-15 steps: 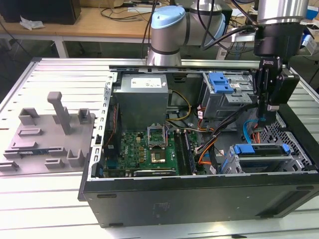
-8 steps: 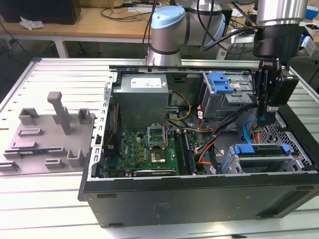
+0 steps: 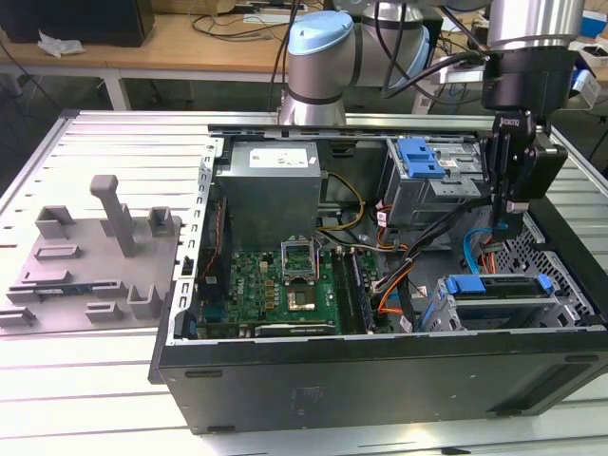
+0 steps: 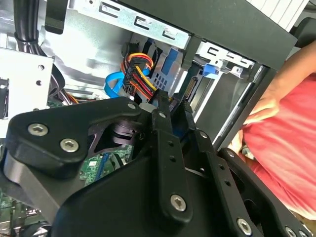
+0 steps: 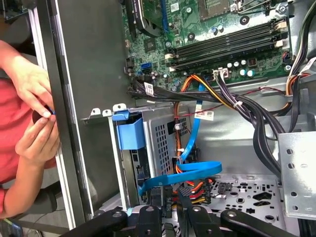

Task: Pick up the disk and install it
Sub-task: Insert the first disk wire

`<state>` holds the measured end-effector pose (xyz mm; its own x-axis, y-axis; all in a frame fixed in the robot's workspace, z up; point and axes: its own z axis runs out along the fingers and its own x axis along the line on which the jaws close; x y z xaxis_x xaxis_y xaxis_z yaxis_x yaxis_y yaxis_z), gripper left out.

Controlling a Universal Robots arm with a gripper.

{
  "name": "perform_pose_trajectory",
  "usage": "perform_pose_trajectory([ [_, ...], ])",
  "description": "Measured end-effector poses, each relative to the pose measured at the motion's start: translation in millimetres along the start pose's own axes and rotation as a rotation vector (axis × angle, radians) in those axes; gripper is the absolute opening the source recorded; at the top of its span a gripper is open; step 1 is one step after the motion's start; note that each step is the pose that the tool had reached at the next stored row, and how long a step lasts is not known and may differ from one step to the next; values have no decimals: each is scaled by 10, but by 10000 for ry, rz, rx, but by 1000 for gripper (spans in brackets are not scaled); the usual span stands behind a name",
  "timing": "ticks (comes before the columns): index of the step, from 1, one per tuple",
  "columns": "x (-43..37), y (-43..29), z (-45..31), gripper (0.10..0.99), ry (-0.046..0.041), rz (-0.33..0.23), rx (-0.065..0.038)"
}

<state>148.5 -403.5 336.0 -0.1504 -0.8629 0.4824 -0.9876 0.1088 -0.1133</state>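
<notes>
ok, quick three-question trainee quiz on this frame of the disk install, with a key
1. True or false: the disk lies on the grey fixture outside the computer case.
2. The gripper hangs above: A) the power supply, B) the cables next to the disk, C) the motherboard's socket.
3. In the first wrist view, what shows just outside the case wall?

Key: 1 false, the disk sits inside the case, at the exterior view's right. 2 B. 3 a person's hands.
</notes>
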Motion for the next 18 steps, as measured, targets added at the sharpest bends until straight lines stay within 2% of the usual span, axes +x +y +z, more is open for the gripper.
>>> perform_pose_trajectory([
  [3, -16, 3, 0, 267, 111, -5, 16],
  [5, -22, 4, 8, 267, 153, -7, 23],
  [6, -25, 4, 13, 247, 161, -7, 24],
  [7, -29, 5, 20, 184, 178, -8, 27],
  [10, -34, 6, 28, 165, 237, -11, 36],
  [14, -38, -5, 31, 165, 235, -16, 33],
  [16, -35, -64, 28, 165, 245, -42, -9],
  [18, 8, -80, 33, 165, 241, -46, -17],
])
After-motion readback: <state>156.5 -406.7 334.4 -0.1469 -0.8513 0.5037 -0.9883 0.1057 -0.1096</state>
